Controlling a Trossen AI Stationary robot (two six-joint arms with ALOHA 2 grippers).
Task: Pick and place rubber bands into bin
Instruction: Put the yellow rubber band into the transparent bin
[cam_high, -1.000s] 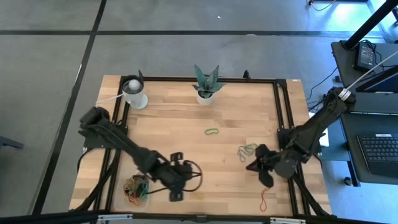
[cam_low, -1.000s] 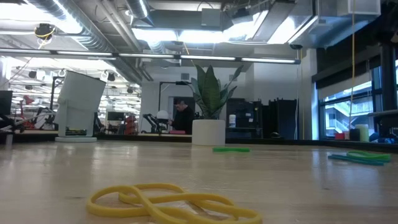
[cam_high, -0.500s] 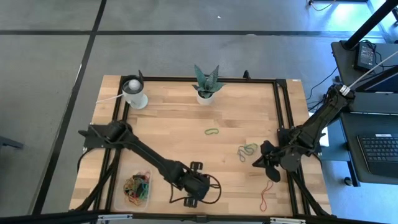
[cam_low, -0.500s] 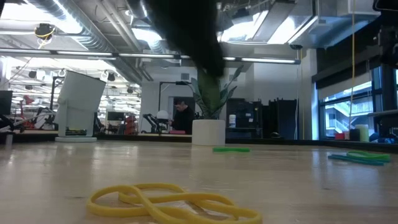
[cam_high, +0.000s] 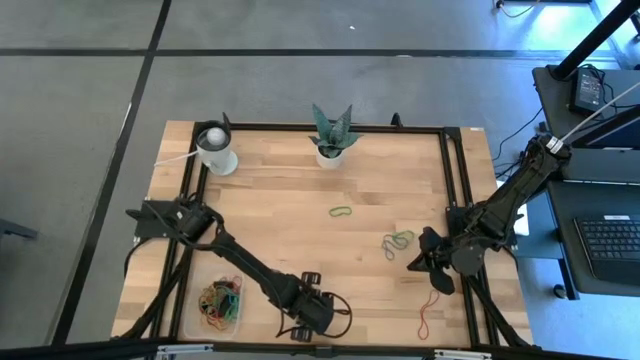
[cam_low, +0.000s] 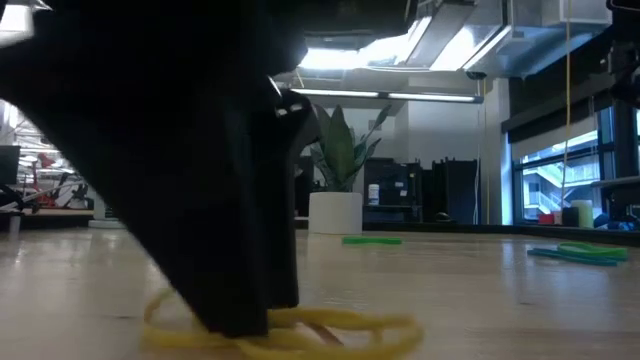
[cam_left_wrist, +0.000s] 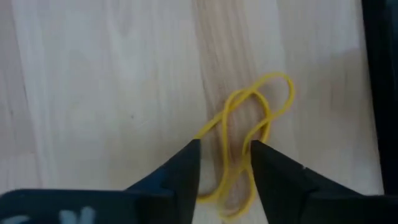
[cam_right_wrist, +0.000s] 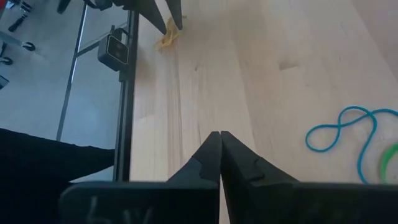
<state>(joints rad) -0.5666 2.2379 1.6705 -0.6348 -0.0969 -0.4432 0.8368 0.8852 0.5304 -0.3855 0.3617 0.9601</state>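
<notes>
A yellow rubber band (cam_left_wrist: 271, 102) lies twisted and flat on the wooden table (cam_high: 300, 230) near its front edge. My left gripper (cam_left_wrist: 225, 146) stands open right over it, pointing steeply down, one finger on either side of the band's near loop; the low view shows it (cam_low: 235, 320) down at the board. Left of it stands the clear bin (cam_high: 191, 312) with several coloured bands (cam_high: 220, 302) inside. A green band (cam_high: 341, 212), a blue-green bunch (cam_high: 397, 241) and a red band (cam_high: 427, 312) lie loose. My right gripper (cam_high: 420, 263) waits shut at the table's right side. My left gripper comes from above, slanting down, with its fingers (cam_left_wrist: 180, 168) straddling the near loop (cam_left_wrist: 231, 186) of the yellow band, which lies flat on the table. I cannot tell whether the fingers touch the band.
A white cup (cam_high: 216, 150) and a potted plant (cam_high: 331, 143) stand at the far edge. Black frame rails (cam_high: 455, 190) run along the table's sides. A desk with a laptop (cam_high: 610, 240) is beyond the right edge.
My left gripper has swung from beside the bin toward the table's right and near edge. It has come down onto the yellow band, whose left part it now hides in the low view. The band has stayed where it was.
</notes>
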